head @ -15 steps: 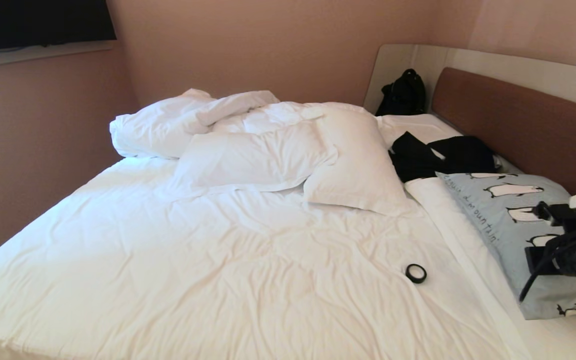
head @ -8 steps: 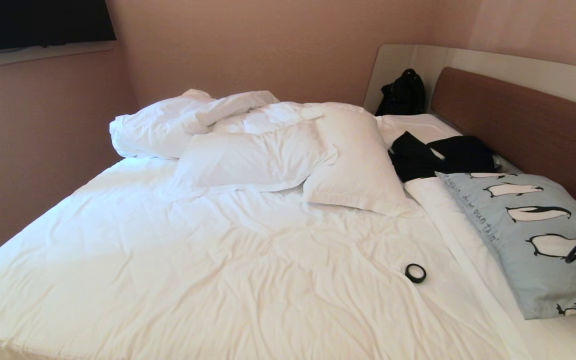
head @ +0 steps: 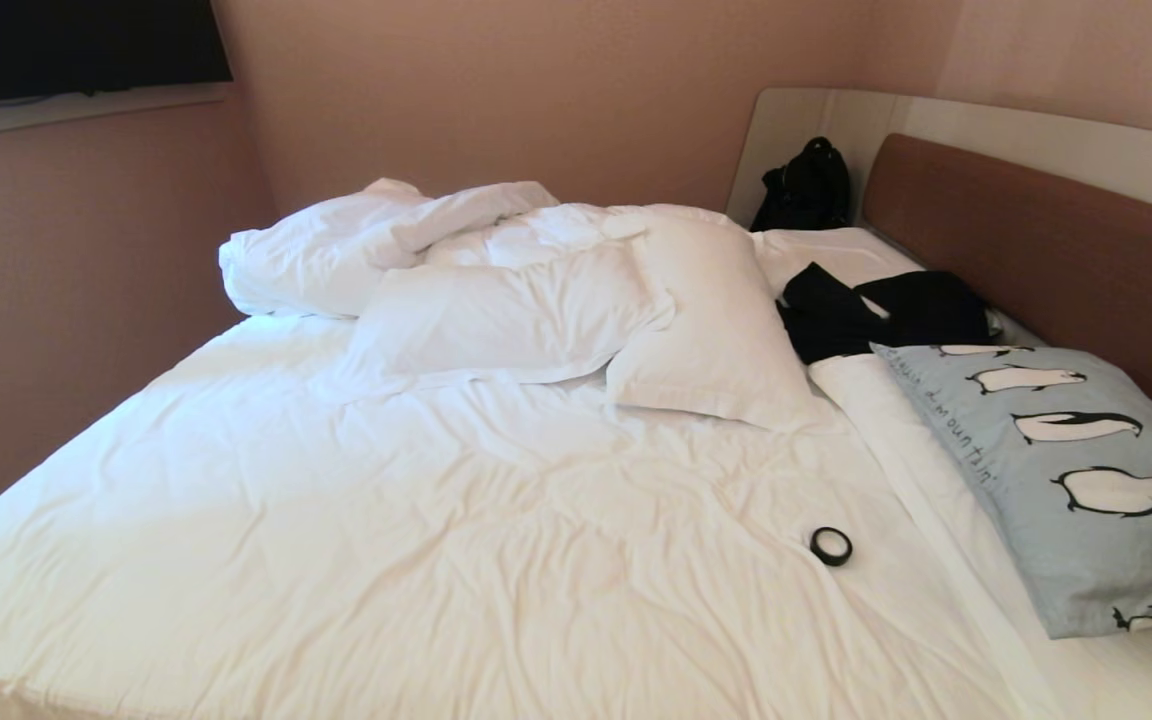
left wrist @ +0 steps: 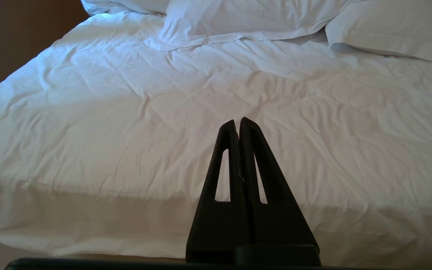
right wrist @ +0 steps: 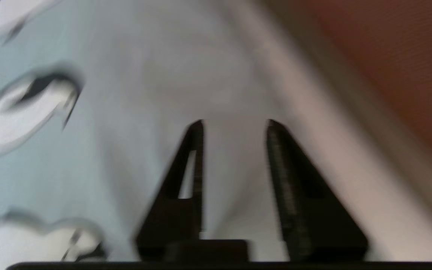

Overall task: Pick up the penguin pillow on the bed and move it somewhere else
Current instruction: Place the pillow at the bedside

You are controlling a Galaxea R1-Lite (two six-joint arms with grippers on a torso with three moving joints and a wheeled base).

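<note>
Gone from my head view since a second ago, my right gripper [right wrist: 234, 123] now hangs part-open over the penguin pillow [head: 1066, 470] by the brown headboard [head: 1036, 250] on the bed [head: 436, 520]; I'd pinch a fabric fold firmly; left gripper [left wrist: 237, 123] closed, parked.

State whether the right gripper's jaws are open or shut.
Open: right gripper shows a clear gap between its jaws, over the light blue rectangular penguin pillow.
</note>
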